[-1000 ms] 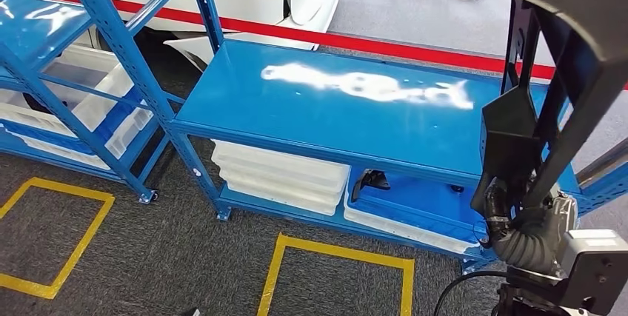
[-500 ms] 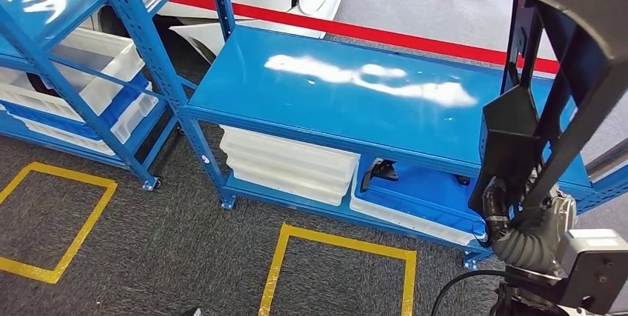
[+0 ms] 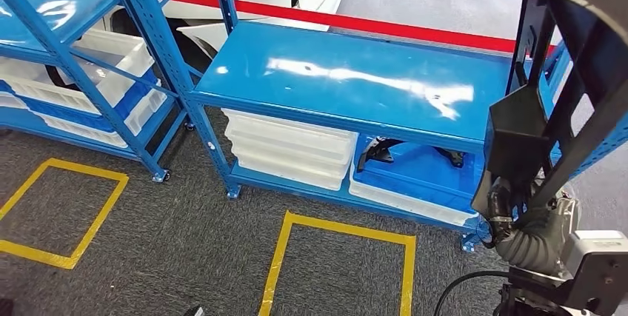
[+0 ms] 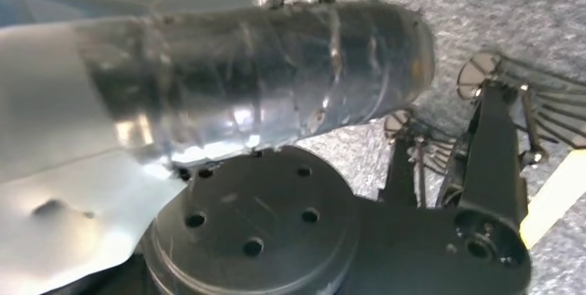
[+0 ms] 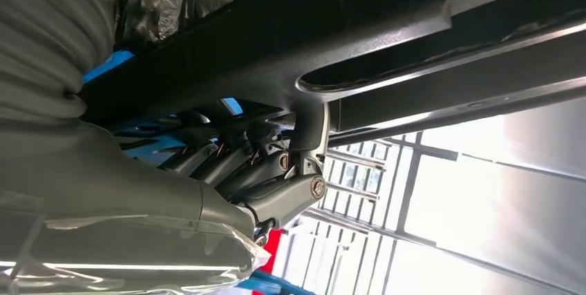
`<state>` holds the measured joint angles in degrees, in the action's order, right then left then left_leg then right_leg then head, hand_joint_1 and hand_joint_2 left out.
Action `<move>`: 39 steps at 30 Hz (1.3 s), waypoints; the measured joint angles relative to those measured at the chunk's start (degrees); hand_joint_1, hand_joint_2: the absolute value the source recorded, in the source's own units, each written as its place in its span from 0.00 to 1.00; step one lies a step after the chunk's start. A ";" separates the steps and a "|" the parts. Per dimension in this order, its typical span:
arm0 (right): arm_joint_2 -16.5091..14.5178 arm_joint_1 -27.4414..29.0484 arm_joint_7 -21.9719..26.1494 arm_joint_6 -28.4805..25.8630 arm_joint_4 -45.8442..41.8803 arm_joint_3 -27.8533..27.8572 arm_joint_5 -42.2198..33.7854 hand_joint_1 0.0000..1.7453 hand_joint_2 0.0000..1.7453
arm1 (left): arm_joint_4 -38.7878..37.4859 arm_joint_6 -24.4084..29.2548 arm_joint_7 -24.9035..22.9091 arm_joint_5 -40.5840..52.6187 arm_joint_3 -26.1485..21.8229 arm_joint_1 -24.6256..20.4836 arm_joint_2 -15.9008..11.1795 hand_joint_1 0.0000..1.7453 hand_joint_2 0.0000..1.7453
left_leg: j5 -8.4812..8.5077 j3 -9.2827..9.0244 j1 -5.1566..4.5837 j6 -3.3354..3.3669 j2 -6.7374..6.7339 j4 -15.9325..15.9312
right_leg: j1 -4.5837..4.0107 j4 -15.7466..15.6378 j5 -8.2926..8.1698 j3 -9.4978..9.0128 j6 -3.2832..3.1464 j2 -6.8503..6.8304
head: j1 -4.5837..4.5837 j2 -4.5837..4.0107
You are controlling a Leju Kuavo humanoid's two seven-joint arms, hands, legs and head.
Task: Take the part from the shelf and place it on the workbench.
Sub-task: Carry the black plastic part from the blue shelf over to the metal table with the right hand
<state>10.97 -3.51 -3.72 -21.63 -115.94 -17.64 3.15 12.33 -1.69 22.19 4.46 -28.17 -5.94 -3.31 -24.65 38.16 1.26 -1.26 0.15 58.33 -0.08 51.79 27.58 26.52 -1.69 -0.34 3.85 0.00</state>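
Camera swings left; blue workbench (image 3: 355, 83) sits mid-frame, right hand (image 3: 518, 216) gripping the black part (image 3: 548, 94) for placing.

The blue workbench (image 3: 355, 83) has white bins (image 3: 289, 146) stacked on its lower shelf.

the glossy blue metal workbench top (image 3: 355, 83) lies bare and open from above. blue perforated uprights (image 3: 159, 49) flank its left end. below it, stacked white plastic bins (image 3: 289, 149) crowd the lower shelf.
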 joint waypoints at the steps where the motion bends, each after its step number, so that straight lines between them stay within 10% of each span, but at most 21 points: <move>1: -0.01 0.03 -0.01 0.00 -0.01 0.02 -0.01 1.00 1.00 | 0.00 -0.01 -0.02 0.01 0.00 0.04 -0.05 0.00 0.00 | -3.58 0.80 -0.02 -0.06 -0.01 3.51 | -0.05 -0.06 -0.82 0.84 -0.17 -0.02 | 0.11 0.00; 3: -0.02 0.17 -0.02 0.00 0.00 0.05 -0.01 1.00 1.00 | 0.00 -0.02 0.00 0.02 0.00 0.07 -0.15 0.00 0.00 | -8.13 1.77 -0.02 -0.21 -0.02 11.16 | -0.14 0.06 -2.28 2.57 -0.27 -0.07 | 0.20 0.00; 5: -0.02 0.28 -0.03 0.01 0.01 0.07 -0.01 1.00 1.00 | 0.00 -0.07 -0.02 0.03 0.00 0.02 -0.26 0.00 0.00 | -6.88 0.20 -0.03 -0.20 -0.03 13.70 | -0.25 0.53 -3.54 4.34 -0.17 -0.08 | 0.22 0.00; 7: -0.02 0.37 -0.04 0.01 0.00 0.09 -0.01 1.00 1.00 | 0.01 -0.07 -0.03 0.04 0.00 -0.07 -0.38 0.00 0.00 | -4.03 -5.18 -0.12 0.23 -0.03 8.32 | -0.32 1.41 -4.51 6.14 0.09 -0.05 | 0.26 0.00; 9: -0.02 0.42 -0.03 0.01 -0.02 0.16 -0.01 1.00 1.00 | 0.02 -0.05 0.03 0.07 0.00 -0.20 -0.57 0.00 0.00 | -4.43 -11.39 -0.37 0.85 -0.04 -0.31 | -0.45 2.45 -5.18 7.47 0.53 -0.09 | 0.24 0.00; 11: -0.02 0.47 -0.03 0.01 -0.03 0.29 0.00 1.00 1.00 | 0.02 -0.09 0.08 0.09 0.00 -0.35 -0.69 0.00 0.00 | -5.61 -13.67 -0.73 1.39 -0.01 -4.50 | -0.39 2.86 -6.01 8.08 1.18 -0.24 | 0.21 0.00; 14: 0.01 0.57 -0.04 0.00 -0.04 0.57 0.02 1.00 1.00 | -0.03 -0.11 0.01 0.09 -0.01 -0.35 -0.44 0.00 0.00 | -4.17 -12.49 -0.53 2.39 -0.14 -5.02 | -0.12 3.89 -4.98 8.99 2.38 -0.06 | 0.08 0.00; 17: 0.16 0.67 -0.04 0.00 -0.05 0.84 0.03 1.00 1.00 | -0.01 -0.10 -0.04 0.17 -0.03 -0.41 -0.10 0.00 0.00 | -2.03 -9.96 -0.33 2.96 -0.29 -5.08 | 0.33 13.28 3.34 12.07 3.48 0.17 | -0.33 0.00; 19: 0.20 0.79 -0.06 0.00 -0.04 0.86 0.04 1.00 1.00 | 0.00 -0.11 -0.06 0.24 -0.04 -0.39 -0.04 0.00 0.00 | -0.55 -7.85 -0.32 2.85 -0.31 -4.97 | 0.58 19.81 5.45 13.16 3.85 0.17 | -0.35 0.00; 21: 0.22 0.85 -0.06 0.00 -0.04 0.89 0.04 1.00 1.00 | 0.00 -0.12 -0.07 0.26 -0.05 -0.34 -0.03 0.00 0.00 | 0.82 -5.82 -0.26 2.58 -0.31 -4.77 | 0.68 19.45 2.61 10.81 3.84 0.16 | -0.35 0.00; 23: 0.22 0.82 -0.06 0.00 -0.09 0.92 0.04 1.00 1.00 | 0.01 -0.14 -0.07 0.27 -0.08 -0.34 -0.02 0.00 0.00 | 1.96 -4.42 -0.32 2.14 -0.25 -4.58 | 0.66 11.58 0.44 4.42 3.51 0.16 | -0.36 0.00; 26: 0.22 0.72 -0.04 0.01 -0.32 0.97 0.07 1.00 1.00 | 0.02 -0.22 -0.05 0.33 -0.14 -0.37 -0.03 0.00 0.00 | 3.59 -3.56 -0.53 1.12 -0.17 -4.50 | 0.43 0.46 2.22 -2.99 2.51 0.22 | -0.29 0.00; 28: 0.21 0.79 -0.05 0.01 -0.35 0.99 0.08 1.00 1.00 | 0.02 -0.27 -0.06 0.35 -0.21 -0.30 -0.09 0.00 0.00 | 4.21 -3.19 -0.39 0.37 -0.13 -4.52 | 0.38 -0.27 1.93 -2.42 1.78 0.13 | -0.25 0.00; 30: 0.20 0.87 -0.06 0.01 -0.34 0.98 0.07 1.00 1.00 | 0.02 -0.29 -0.07 0.36 -0.27 -0.16 -0.24 0.00 0.00 | 1.31 -2.15 -0.30 -0.03 -0.08 -1.95 | 0.45 -0.40 1.01 -1.32 0.89 -0.07 | -0.12 0.00; 33: 0.19 0.95 -0.06 0.01 -0.33 0.99 0.04 1.00 1.00 | 0.02 -0.33 0.00 0.47 -0.31 0.03 -0.47 0.00 0.00 | -6.58 0.97 -0.30 -0.09 -0.09 9.38 | 0.17 -0.35 -0.31 0.43 0.17 -0.12 | 0.02 0.00; 35: 0.17 1.05 -0.06 0.01 -0.32 0.97 0.01 1.00 1.00 | 0.02 -0.46 0.02 0.57 -0.31 0.06 -0.63 0.00 0.00 | -6.45 1.23 -0.33 0.05 -0.09 14.07 | -0.19 -0.13 -1.20 1.69 0.09 -0.12 | 0.02 0.00; 39: 0.16 1.12 -0.06 0.28 -0.32 0.95 0.94 1.00 1.00 | 0.02 -0.56 0.20 0.77 -0.32 -0.11 -1.04 0.00 0.00 | -2.40 -8.62 -1.23 1.64 -2.07 1.67 | -0.80 1.02 -2.02 3.04 0.21 -0.86 | 0.02 0.00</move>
<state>11.13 -2.39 -3.78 -21.34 -116.26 -16.69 4.10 12.35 -2.26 22.39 5.23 -28.50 -6.05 -4.36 -27.05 29.54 0.02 0.38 -1.91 60.00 -0.89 52.81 25.56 29.56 -1.48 -1.20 3.87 0.00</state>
